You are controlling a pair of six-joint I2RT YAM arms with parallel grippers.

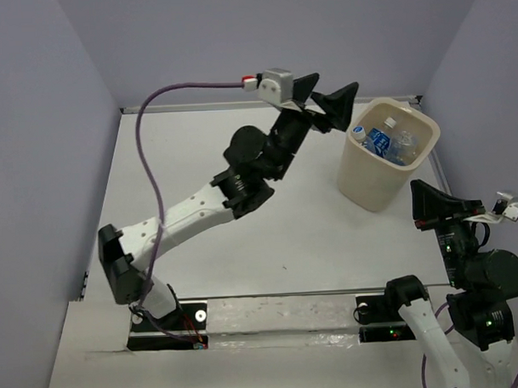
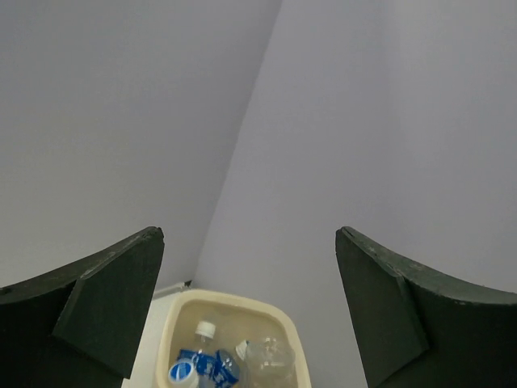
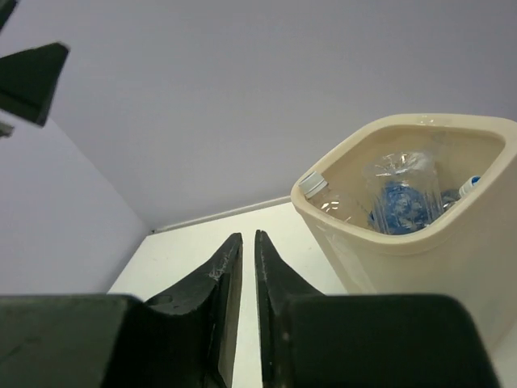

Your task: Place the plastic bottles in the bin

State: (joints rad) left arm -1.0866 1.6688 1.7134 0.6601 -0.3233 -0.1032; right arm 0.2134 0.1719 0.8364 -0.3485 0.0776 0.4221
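Observation:
The cream-beige bin (image 1: 371, 178) stands at the back right of the table and holds several clear plastic bottles (image 1: 392, 144) with white caps and blue labels. They also show in the left wrist view (image 2: 216, 362) and the right wrist view (image 3: 400, 194). My left gripper (image 1: 327, 96) hangs open and empty in the air just left of the bin's rim (image 2: 234, 300). My right gripper (image 1: 431, 207) is shut and empty, high by the table's right edge, in front of the bin (image 3: 420, 242). No bottle lies on the table.
Lavender walls enclose the white table (image 1: 243, 237) on three sides. A purple cable (image 1: 151, 155) arcs over the left arm. The bin sits close to the right wall.

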